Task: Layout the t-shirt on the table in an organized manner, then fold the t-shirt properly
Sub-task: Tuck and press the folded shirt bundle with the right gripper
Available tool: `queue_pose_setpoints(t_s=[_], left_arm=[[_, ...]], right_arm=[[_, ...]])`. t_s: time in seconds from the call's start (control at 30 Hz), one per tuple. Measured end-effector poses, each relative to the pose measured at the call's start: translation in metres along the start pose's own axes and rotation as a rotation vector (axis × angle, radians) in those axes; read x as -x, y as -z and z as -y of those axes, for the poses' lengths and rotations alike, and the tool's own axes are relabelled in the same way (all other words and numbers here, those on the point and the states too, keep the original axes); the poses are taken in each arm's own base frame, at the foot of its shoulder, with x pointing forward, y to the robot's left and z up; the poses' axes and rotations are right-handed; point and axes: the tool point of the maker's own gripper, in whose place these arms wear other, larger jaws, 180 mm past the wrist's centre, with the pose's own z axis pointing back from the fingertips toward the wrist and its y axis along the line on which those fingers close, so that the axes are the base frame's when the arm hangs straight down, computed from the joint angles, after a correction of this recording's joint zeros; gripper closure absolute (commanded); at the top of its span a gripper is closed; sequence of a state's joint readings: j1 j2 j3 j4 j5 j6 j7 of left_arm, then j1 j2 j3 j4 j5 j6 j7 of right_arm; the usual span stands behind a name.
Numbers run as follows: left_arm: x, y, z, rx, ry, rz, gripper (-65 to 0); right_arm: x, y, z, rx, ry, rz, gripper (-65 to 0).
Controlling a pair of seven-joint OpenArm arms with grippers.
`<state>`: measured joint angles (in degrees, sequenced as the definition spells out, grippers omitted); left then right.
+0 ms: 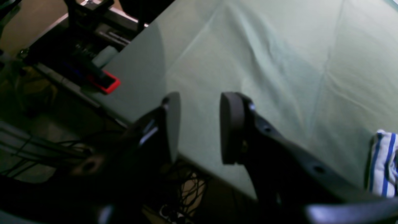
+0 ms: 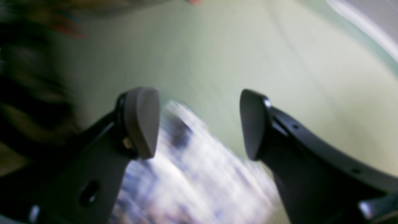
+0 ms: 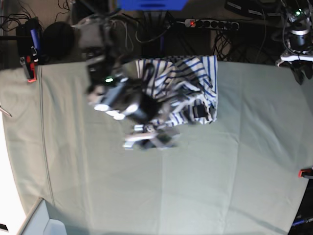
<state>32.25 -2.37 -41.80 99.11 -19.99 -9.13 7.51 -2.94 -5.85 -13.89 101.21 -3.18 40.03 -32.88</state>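
Note:
The white t-shirt with blue stripes (image 3: pixel 181 85) lies bunched at the far middle of the table (image 3: pixel 220 186). My right gripper (image 2: pixel 199 121) is open, and a blurred fold of the t-shirt (image 2: pixel 189 177) shows below the gap between its fingers, with no pad touching it. In the base view the right arm is motion-blurred, its gripper (image 3: pixel 149 137) just in front of the shirt's near left edge. My left gripper (image 1: pixel 199 124) is partly closed with nothing between its pads, above the table's edge. A bit of the t-shirt (image 1: pixel 384 165) shows at that view's right edge.
The pale green table cloth (image 1: pixel 264 62) has creases running across it. Red clamps sit at the table's edges (image 1: pixel 107 82) (image 3: pixel 305 172) (image 3: pixel 30 66). Cables and dark equipment lie beyond the far edge (image 3: pixel 205 22). The left arm (image 3: pixel 297 41) stands at the far right corner.

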Motion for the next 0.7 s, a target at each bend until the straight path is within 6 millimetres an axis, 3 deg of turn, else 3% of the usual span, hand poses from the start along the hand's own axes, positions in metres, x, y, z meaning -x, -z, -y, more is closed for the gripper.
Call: queue_pose_setpoints(t_s=[0.1,0.2,0.33,0.43,0.53,0.7], left_arm=[[0.003,0.003,0.001,0.001,-0.01,-0.003,-20.8],[0.01,0.003,0.001,-0.003,-0.016,-0.023,-20.8],[0.004,0.007,0.001,-0.005,-0.019,-0.003,-20.8],[0.005,0.006,0.002,0.0,-0.018,-0.007,-20.8],[0.006,0.005,-0.001,-0.009,-0.017,-0.01,-20.8],[0.006,0.005,0.0,-0.005,-0.017,-0.009,-20.8]], right_arm=[[0.022,-0.012,0.013,0.037,0.033,-0.036,-31.0],[0.036,-0.021,0.026,0.059,0.012,-0.07,-14.4],[0.057,-0.025,0.004,0.027,0.059,-0.103,0.0],[0.077,-0.022,-0.011,-0.01,0.093,-0.154,0.0],[0.079,-0.014,-0.028,-0.062,0.08,-0.159,0.0],[0.087,0.001,-0.098,-0.257,0.037,-0.202,0.0]])
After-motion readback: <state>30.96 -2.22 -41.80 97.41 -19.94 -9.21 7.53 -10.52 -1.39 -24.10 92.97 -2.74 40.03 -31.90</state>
